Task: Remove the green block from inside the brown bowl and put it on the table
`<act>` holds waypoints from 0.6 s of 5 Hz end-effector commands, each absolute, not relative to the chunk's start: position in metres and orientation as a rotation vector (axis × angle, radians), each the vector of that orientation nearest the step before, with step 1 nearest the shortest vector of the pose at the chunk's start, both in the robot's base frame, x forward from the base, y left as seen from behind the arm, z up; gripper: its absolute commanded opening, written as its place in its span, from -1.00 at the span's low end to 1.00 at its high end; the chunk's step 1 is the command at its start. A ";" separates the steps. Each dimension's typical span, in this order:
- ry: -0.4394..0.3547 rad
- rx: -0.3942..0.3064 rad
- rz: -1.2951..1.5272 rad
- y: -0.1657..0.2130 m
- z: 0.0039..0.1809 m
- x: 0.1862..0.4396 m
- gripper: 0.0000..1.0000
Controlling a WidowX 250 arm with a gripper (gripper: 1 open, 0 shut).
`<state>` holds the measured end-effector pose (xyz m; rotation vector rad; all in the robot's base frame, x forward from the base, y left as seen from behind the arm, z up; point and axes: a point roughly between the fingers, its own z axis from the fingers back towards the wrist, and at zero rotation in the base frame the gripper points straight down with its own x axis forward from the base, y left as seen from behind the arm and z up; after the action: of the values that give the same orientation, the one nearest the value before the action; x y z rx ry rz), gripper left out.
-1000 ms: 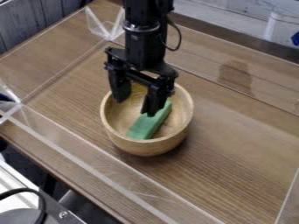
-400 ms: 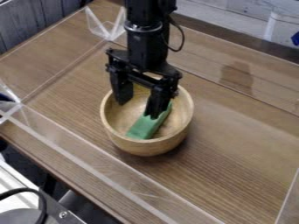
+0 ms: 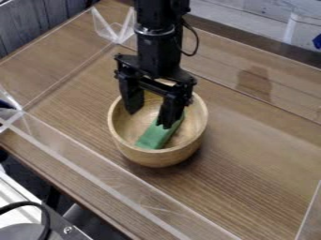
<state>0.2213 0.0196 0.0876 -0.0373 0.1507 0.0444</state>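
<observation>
Hovering over the brown bowl (image 3: 122, 139), my claw (image 3: 150, 111) has its fingers spread wide, reaching down inside the rim, with nothing pinched. Just beside and partly beneath the finger at the right of the view lies the green block (image 3: 156, 137), slanting across the bowl's floor — and there I see the likeliest trouble. If I close from here, that finger could press on the block's top or shove it against the wall, because the bar doesn't look centred between my fingers. Going lower unaligned might tip or drag the bowl, since its thick wall crowds me all around. A pinch near one end could let the bar swivel and drop. Outward from the bowl, the table (image 3: 238, 159) offers wood to set it on; farther off, the clear acrylic walls (image 3: 94, 173) could catch a careless swing — so I'd lift above the rim first.
</observation>
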 end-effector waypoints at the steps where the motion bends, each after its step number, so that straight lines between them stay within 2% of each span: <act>1: 0.116 -0.039 0.043 0.019 0.095 0.229 1.00; 3: 0.122 -0.049 0.050 0.019 0.097 0.233 1.00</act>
<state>0.2239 0.0178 0.0864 -0.0516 0.1679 0.0499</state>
